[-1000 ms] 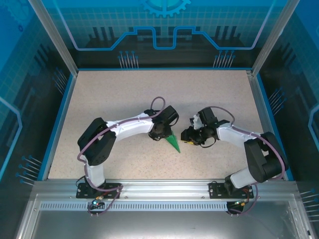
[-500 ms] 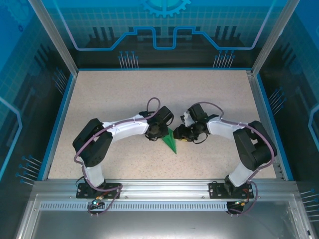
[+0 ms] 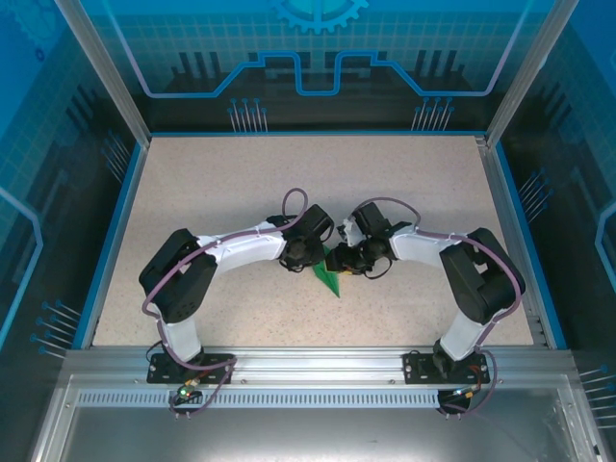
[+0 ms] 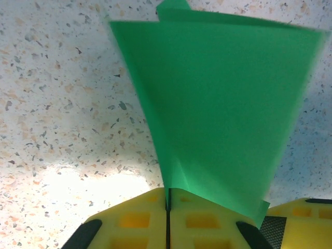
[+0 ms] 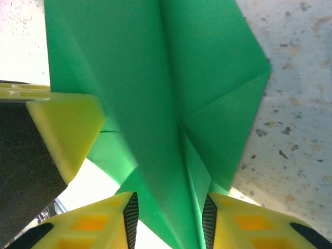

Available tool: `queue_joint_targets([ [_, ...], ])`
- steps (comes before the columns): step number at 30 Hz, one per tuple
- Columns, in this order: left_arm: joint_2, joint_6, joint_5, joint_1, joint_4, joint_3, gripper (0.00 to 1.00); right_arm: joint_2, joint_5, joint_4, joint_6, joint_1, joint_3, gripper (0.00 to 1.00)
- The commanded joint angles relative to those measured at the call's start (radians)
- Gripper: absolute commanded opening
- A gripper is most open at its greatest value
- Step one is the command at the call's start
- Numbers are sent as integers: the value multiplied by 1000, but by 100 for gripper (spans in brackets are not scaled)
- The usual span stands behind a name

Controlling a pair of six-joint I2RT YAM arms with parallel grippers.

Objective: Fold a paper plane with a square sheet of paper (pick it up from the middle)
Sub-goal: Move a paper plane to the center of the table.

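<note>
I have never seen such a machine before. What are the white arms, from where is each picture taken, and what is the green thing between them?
These are two white robot arms fixed at the near edge of a speckled beige table, inside a blue-walled enclosure. One picture looks down from above; the other two come from small cameras on each arm's wrist, so yellow fingers appear at the bottom.

The green thing is a thin sheet of bright green paper, already folded into a narrow pointed shape. The left gripper is shut on one end of it, its fingers pressed together. The right gripper has the paper passing between its parted fingers; whether it grips, I cannot tell.
</note>
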Motion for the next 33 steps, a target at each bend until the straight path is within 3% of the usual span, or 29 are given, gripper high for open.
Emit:
queue_joint_targets([
  [1,-32,15,17,9,4,-15,8,-29,-17,20,-26,25,6,41],
  [21,-33,9,27,10,13,-13,8,-28,134,-18,-98,93,-5,44],
  [33,-35,9,28,10,16,-20,12,8,170,-9,-94,104,27,33],
])
